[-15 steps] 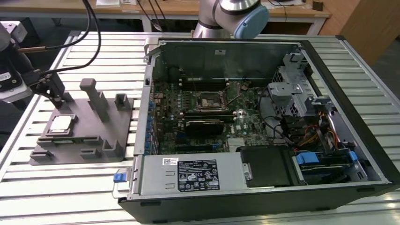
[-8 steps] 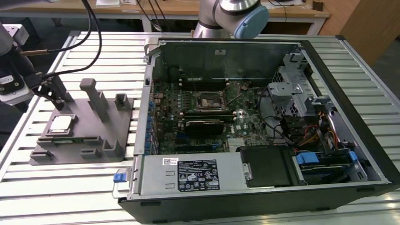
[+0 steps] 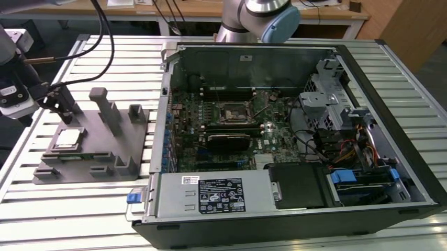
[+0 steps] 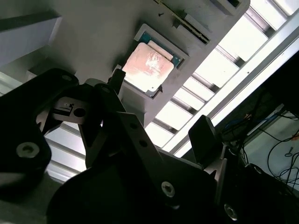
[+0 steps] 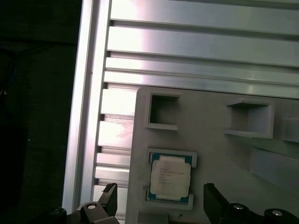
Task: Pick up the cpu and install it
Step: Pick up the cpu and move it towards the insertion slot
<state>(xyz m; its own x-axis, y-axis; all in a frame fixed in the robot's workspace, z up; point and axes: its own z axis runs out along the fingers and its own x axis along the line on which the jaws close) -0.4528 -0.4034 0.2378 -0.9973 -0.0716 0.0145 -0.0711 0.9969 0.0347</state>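
The cpu is a small square chip with a pale metal top. It lies flat in a square recess of the grey plastic tray, at the exterior view's left. My gripper hangs just above and behind it, open, with nothing between the fingers. In the first wrist view the cpu lies between the two dark fingertips of the gripper. In the second wrist view the cpu sits beyond the open gripper. The motherboard's black socket lies inside the open computer case.
The open computer case takes up the middle and the exterior view's right of the slatted metal table. Upright blocks rise from the tray close to the gripper. Cables hang at the back left. The arm's base stands behind the case.
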